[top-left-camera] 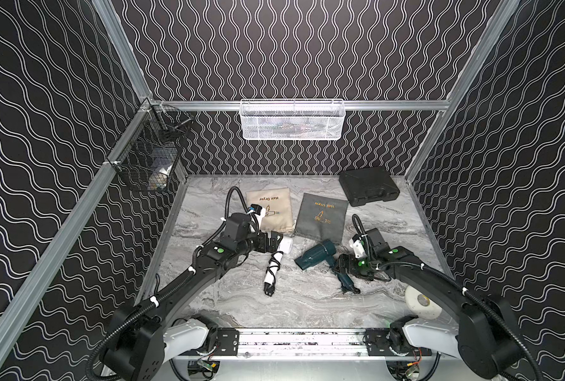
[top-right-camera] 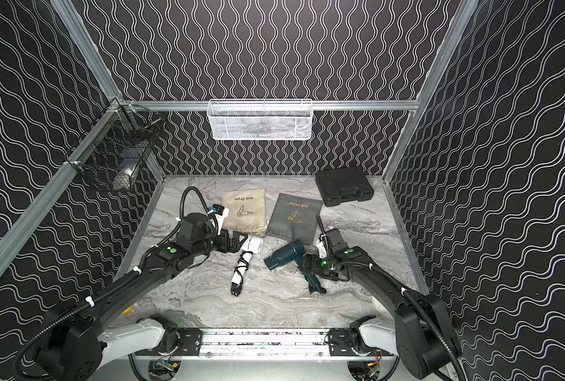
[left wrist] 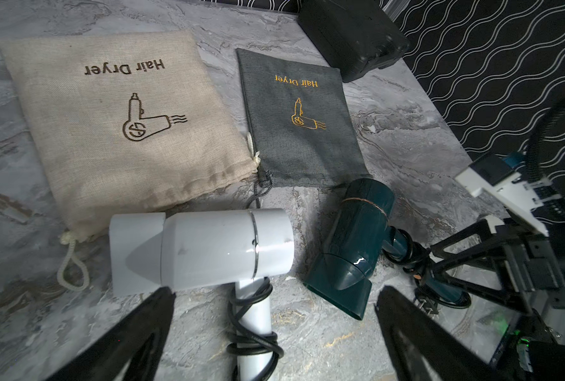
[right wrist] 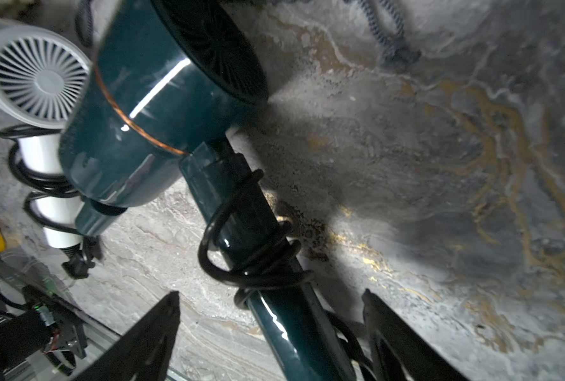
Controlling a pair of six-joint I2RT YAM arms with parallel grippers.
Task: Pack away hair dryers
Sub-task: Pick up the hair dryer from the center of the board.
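Observation:
A white hair dryer (top-left-camera: 286,244) lies mid-table, black cord wound round its handle (left wrist: 253,313). My left gripper (left wrist: 274,292) hangs open over that handle, one finger on each side and neither touching; in a top view the left gripper (top-left-camera: 274,240) is right beside the white body. The dark teal hair dryer (top-left-camera: 317,255) lies just to its right. My right gripper (right wrist: 270,293) is open astride the teal, cord-wrapped handle (right wrist: 258,237), with gaps on both sides. In both top views the right gripper (top-right-camera: 307,264) sits low over that handle.
A beige pouch (top-left-camera: 269,211) and a grey pouch (top-left-camera: 320,214), both printed "Hair Dryer", lie flat behind the dryers. A black hard case (top-left-camera: 368,186) sits at the back right. A white mesh basket (top-left-camera: 292,120) and a black wire basket (top-left-camera: 152,155) hang on the walls. A white disc (top-left-camera: 421,305) rests near the front right.

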